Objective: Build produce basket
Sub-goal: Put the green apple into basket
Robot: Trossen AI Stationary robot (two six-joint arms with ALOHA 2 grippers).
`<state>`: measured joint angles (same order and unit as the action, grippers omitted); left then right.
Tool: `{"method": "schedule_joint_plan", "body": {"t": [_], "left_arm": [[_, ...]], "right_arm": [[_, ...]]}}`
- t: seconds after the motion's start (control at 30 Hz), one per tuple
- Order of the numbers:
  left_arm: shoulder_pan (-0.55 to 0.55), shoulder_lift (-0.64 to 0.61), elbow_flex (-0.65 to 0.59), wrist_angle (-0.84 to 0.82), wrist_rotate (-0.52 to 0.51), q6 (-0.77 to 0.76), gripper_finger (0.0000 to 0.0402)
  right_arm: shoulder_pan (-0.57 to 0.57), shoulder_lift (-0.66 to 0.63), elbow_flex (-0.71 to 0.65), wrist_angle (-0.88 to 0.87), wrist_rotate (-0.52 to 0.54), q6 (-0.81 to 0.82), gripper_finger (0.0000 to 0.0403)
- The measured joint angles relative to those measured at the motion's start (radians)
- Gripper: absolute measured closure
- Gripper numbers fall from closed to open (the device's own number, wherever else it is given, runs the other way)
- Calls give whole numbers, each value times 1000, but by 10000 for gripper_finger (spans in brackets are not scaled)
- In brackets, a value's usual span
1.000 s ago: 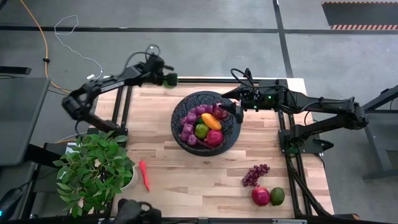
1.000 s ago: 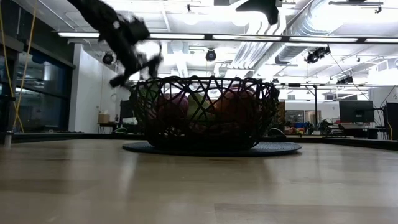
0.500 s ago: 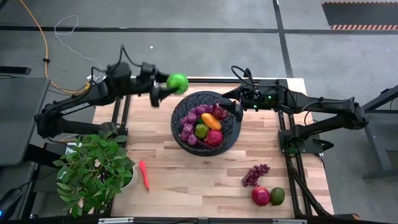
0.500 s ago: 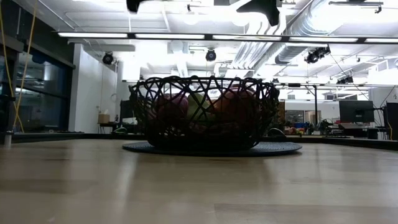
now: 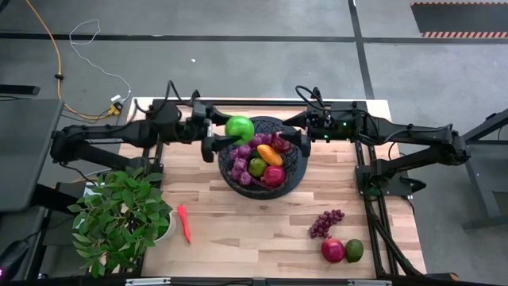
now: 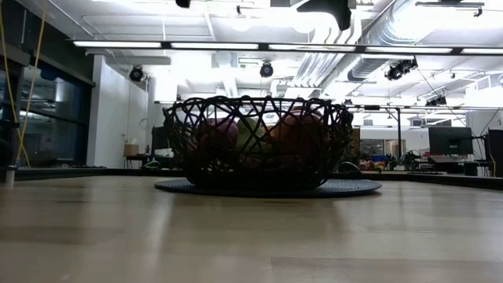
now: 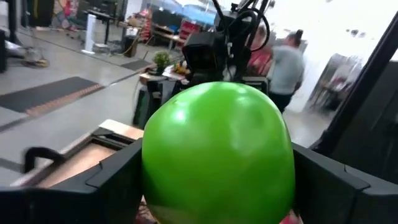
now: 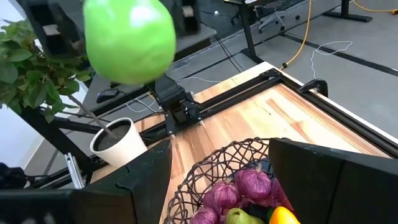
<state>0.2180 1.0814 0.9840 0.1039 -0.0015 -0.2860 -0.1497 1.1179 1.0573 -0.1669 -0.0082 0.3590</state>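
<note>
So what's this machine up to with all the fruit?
It's filling a basket with toy produce. The left end effector holds a green apple above the basket's rim. The right end effector hovers at the opposite rim, holding nothing. Grapes, two round fruits and a pepper lie on the table.

Pale wood tabletop, planked, grain showing, low sheen. Open woven mesh basket, matt black. Smooth, glossy green fruit, plastic-looking, with a soft highlight. Dark matt left tool fingers, hard plastic by the look. Matt white pot beside the basket, smooth. Black metal frame rails along the tabletop edges.
</note>
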Motion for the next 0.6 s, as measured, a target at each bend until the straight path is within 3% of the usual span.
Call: {"method": "schedule_joint_plan", "body": {"t": [0.2,0.33,0.6], "left_arm": [[25,-17,-183,251,12,-131,84],[26,-42,-251,277,7,-155,84],[25,-48,-265,279,17,-97,84]], "right_arm": [[0,0,0,0,0,-2,156],[0,0,0,0,-4,0,156],[0,0,0,17,-72,-1,156]]}}
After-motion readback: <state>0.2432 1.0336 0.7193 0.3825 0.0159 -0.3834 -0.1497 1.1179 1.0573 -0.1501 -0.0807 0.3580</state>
